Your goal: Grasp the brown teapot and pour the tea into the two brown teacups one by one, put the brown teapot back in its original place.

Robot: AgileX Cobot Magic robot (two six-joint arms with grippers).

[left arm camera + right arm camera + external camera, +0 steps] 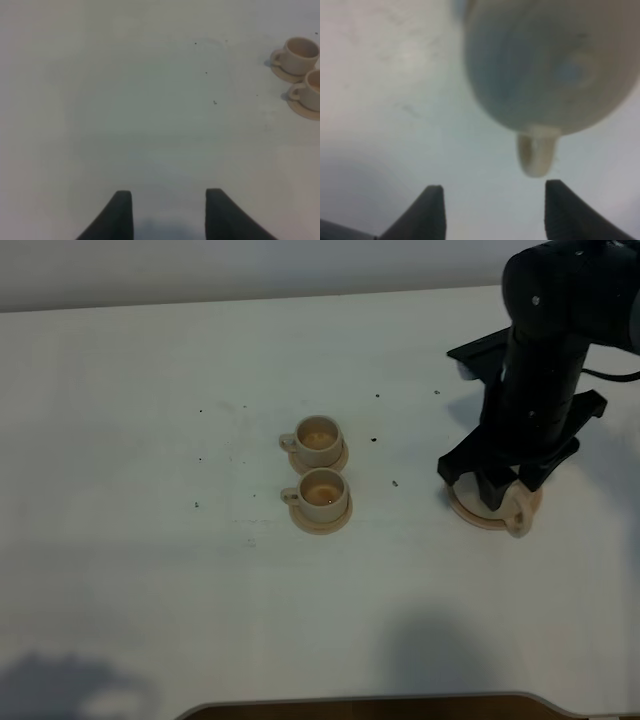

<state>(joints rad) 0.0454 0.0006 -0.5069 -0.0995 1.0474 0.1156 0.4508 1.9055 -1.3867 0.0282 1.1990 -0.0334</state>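
The brown teapot [550, 65] sits on its saucer [468, 512] just ahead of the right gripper [492, 210], handle [536, 155] poking toward the spread, empty jaws. The teacups [318, 440] off to its side look filled, so retreat straight, clear of that handle. Left gripper [169, 210] is spread too.

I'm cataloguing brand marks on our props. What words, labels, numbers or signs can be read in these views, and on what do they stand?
None can be read.
The brown teapot, blurred in the right wrist view, shows no print.
The far teacup, the near teacup and the black arm are plain.
The dark specks on the table are not characters.
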